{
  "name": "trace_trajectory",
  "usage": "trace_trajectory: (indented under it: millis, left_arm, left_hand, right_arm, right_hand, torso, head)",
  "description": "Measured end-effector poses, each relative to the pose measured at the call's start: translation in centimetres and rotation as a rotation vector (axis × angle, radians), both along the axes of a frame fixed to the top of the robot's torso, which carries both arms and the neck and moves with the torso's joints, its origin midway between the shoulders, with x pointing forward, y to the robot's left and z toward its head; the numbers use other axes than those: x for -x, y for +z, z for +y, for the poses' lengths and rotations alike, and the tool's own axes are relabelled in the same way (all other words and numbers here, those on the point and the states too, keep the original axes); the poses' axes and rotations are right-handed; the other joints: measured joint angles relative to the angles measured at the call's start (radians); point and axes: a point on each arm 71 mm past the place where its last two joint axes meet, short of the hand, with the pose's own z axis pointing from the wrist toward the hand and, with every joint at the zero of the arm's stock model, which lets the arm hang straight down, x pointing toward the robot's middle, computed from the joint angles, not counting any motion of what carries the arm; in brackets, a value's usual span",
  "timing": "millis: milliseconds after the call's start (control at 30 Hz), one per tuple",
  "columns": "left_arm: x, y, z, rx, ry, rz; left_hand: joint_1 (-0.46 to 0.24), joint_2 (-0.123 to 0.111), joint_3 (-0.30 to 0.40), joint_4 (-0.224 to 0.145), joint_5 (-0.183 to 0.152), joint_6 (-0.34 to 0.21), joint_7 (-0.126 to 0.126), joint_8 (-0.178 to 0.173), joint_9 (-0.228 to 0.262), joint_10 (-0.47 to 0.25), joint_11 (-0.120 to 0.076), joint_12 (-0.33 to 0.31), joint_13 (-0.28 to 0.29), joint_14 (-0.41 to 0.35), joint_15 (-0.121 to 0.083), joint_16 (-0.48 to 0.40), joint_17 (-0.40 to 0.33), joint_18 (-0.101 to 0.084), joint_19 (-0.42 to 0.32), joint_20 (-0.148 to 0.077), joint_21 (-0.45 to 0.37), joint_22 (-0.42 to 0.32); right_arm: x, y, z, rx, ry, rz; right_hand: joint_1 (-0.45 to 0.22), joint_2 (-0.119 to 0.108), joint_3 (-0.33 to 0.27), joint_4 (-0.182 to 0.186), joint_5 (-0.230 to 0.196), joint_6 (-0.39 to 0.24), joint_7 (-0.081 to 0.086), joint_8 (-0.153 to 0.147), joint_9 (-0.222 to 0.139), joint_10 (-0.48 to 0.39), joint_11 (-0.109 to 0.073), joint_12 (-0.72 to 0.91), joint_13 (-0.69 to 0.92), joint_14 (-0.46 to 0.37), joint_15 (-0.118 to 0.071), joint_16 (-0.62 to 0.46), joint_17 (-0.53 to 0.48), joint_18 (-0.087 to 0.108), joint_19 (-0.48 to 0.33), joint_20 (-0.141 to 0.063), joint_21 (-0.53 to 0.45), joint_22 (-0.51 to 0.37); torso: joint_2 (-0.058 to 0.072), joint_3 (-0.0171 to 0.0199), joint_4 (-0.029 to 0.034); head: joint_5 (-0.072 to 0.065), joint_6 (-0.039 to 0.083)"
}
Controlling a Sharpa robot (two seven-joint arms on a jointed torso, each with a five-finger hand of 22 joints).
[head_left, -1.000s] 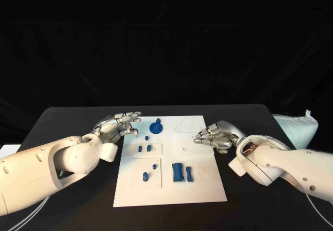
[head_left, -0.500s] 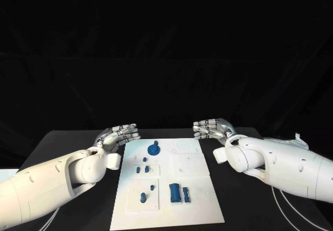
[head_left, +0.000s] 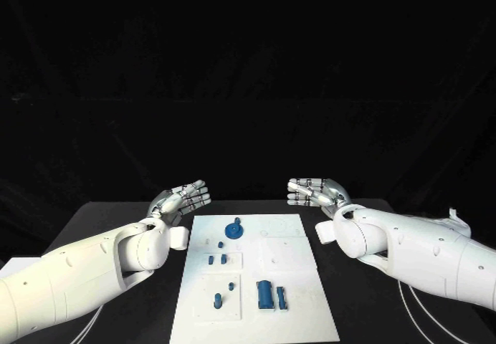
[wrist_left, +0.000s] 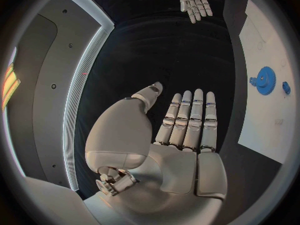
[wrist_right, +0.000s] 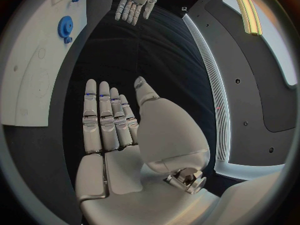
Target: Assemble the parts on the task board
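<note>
The white task board (head_left: pixel 294 294) lies in the middle of the black table. A blue gear (head_left: pixel 236 230) sits near its far end, also seen as the gear (wrist_left: pixel 265 80) and the gear (wrist_right: pixel 65 24). Small blue pegs (head_left: pixel 215 260) and two blue blocks (head_left: pixel 271 295) lie nearer me. My left hand (head_left: pixel 181 198) is raised beyond the board's far left corner, fingers straight and together, holding nothing. My right hand (head_left: pixel 315 192) is raised beyond the far right corner, also flat and empty. Each wrist view shows its own flat palm, left hand (wrist_left: pixel 184 122) and right hand (wrist_right: pixel 109 117).
A pale padded bag (head_left: pixel 455 218) lies at the table's right edge. The black table (head_left: pixel 124 215) reaches out on both sides of the board. The background is dark.
Both hands have moved off the board and away from the parts, and their fingers have straightened out. The camera has tilted, so the whole picture has shifted.
</note>
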Motion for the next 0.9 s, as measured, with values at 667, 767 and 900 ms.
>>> trace_trajectory:
  millis: [667, 767, 900]
  left_arm:
    - [5.2, 1.5, -3.4, -0.127, 0.053, -0.026]
    - [5.7, 1.7, -3.4, -0.162, 0.081, -0.042]
    - [6.0, 1.9, -3.4, -0.197, 0.111, -0.059]
  left_hand:
    - [-0.615, 0.049, -0.198, -0.003, -0.115, -0.475, -0.131, -0.034, -0.032, -0.487, -0.119, -0.107, -0.029, -0.457, -0.108, -0.12, -0.032, -0.067, -0.37, -0.122, -0.098, -0.17]
    - [-0.671, 0.05, -0.217, -0.002, -0.123, -0.518, -0.146, -0.034, -0.032, -0.53, -0.125, -0.107, -0.03, -0.497, -0.111, -0.151, -0.032, -0.094, -0.402, -0.155, -0.103, -0.185]
    - [-0.741, 0.051, -0.239, -0.002, -0.123, -0.573, -0.157, -0.034, -0.033, -0.587, -0.129, -0.112, -0.03, -0.55, -0.114, -0.183, -0.034, -0.123, -0.443, -0.186, -0.103, -0.204]
  right_arm:
    - [5.7, 1.3, 5.2, -0.074, -0.064, -0.033]
    - [6.0, 1.4, 5.3, -0.072, -0.092, -0.04]
    - [6.0, 1.4, 5.1, -0.067, -0.121, -0.047]
  right_hand:
    - [-0.705, -0.014, -0.014, -0.037, -0.108, -0.465, -0.123, -0.026, -0.058, -0.529, -0.102, -0.027, -0.03, -0.565, -0.041, -0.032, -0.119, -0.109, -0.53, -0.128, -0.039, -0.125]
    - [-0.769, -0.015, -0.014, -0.037, -0.112, -0.508, -0.131, -0.026, -0.058, -0.577, -0.104, -0.027, -0.031, -0.617, -0.042, -0.032, -0.125, -0.124, -0.579, -0.139, -0.039, -0.151]
    - [-0.844, -0.015, -0.017, -0.04, -0.112, -0.557, -0.137, -0.026, -0.058, -0.633, -0.106, -0.027, -0.031, -0.676, -0.042, -0.036, -0.13, -0.139, -0.635, -0.148, -0.043, -0.171]
  torso:
    - [-0.013, 0.0302, -0.0119]
    - [-0.014, 0.0309, -0.012]
    - [-0.014, 0.0309, -0.0121]
  head:
    - [0.046, 0.016]
    - [0.046, 0.016]
    - [0.046, 0.016]
